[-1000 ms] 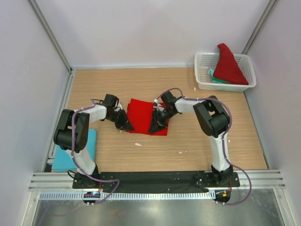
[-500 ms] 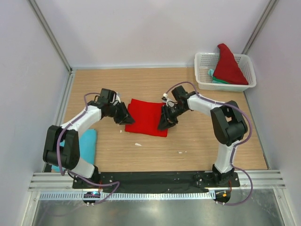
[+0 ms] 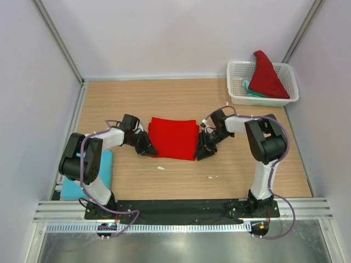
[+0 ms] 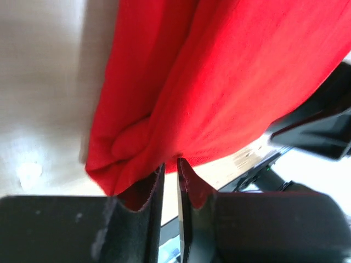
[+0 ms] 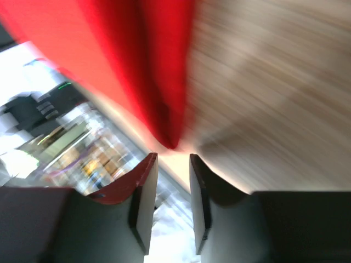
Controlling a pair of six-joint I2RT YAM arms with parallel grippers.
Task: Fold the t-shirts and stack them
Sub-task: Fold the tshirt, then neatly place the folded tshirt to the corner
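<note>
Red t-shirt (image 3: 174,138) lies folded on the bench (image 3: 137,98); right fingers (image 5: 143,203) sit released; whether left fingers (image 4: 142,219) grip cannot be told; stacking probably follows.

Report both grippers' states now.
Left gripper: nearly shut at the red t-shirt edge; grip cannot be told.
Right gripper: open, holding nothing.

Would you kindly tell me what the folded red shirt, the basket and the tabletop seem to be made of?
Red shirt: soft matte cloth, it creases and folds. Basket: likely white plastic, open lattice walls. Tabletop: wood-look, visible grain, perhaps laminate.
</note>
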